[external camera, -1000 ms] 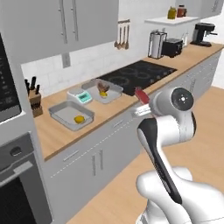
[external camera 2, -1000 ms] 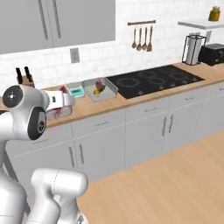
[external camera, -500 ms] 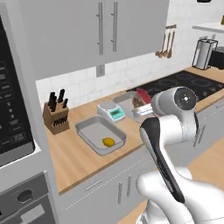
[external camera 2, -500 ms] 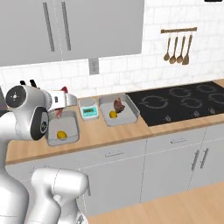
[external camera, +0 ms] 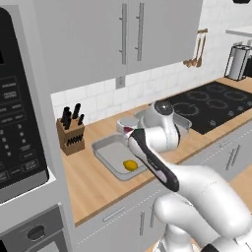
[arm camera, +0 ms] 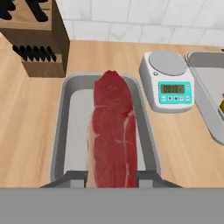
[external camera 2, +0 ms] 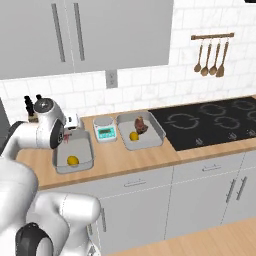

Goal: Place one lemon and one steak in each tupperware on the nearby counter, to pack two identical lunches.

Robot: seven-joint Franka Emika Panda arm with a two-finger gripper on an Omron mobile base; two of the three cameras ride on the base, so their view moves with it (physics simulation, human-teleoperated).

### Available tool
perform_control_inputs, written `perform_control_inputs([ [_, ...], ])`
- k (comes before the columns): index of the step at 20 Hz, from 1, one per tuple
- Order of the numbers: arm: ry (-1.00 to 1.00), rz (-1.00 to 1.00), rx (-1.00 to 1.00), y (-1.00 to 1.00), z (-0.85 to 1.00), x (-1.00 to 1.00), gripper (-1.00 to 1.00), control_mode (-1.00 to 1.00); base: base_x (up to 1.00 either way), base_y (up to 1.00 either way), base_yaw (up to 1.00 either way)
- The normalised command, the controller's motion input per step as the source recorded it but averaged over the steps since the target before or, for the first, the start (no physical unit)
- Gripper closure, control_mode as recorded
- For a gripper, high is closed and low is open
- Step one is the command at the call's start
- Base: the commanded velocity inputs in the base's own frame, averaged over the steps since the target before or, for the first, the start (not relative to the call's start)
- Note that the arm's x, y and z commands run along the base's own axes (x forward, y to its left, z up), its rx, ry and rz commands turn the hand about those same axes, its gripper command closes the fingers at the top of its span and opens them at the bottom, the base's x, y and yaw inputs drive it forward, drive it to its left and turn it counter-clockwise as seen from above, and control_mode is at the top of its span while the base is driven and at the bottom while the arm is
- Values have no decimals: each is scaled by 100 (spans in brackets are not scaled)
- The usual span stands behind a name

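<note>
the gripper was clamped on a steak, a long flat slab of marbled red meat with a pale fatty streak, which stretched away from the dark finger tips. directly beneath the hanging meat lay a tupperware, a shallow grey tray with rounded corners and a smooth raised rim, resting on the light-brown wood-grain counter. in the right base view a small yellow oval lemon sat in that tray's near end, below the hand. just beyond the tray's far right corner stood a white kitchen scale with a round grey plate and a teal display panel. to the hand's right, past the scale, the second grey tupperware held another lemon and a red-brown steak, close together. farther off to the hand's left was a boxy wooden knife block with black handles, against the white tiled wall.
</note>
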Motion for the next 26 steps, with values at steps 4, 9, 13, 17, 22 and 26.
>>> perform_control_inputs([
  [4,34,4,-1,42,-100,100,100,-100,0,0,0],
  [9,11,1,-3,49,-100,100,100,-100,0,0,0],
  [13,0,0,-4,52,-74,75,-100,-100,0,0,0],
  [17,1,-1,0,0,3,7,-100,-100,0,0,0],
  [22,2,-9,1,0,73,-11,-100,-100,0,0,0],
  [26,-8,-4,6,-15,100,-90,-100,-100,0,0,0],
])
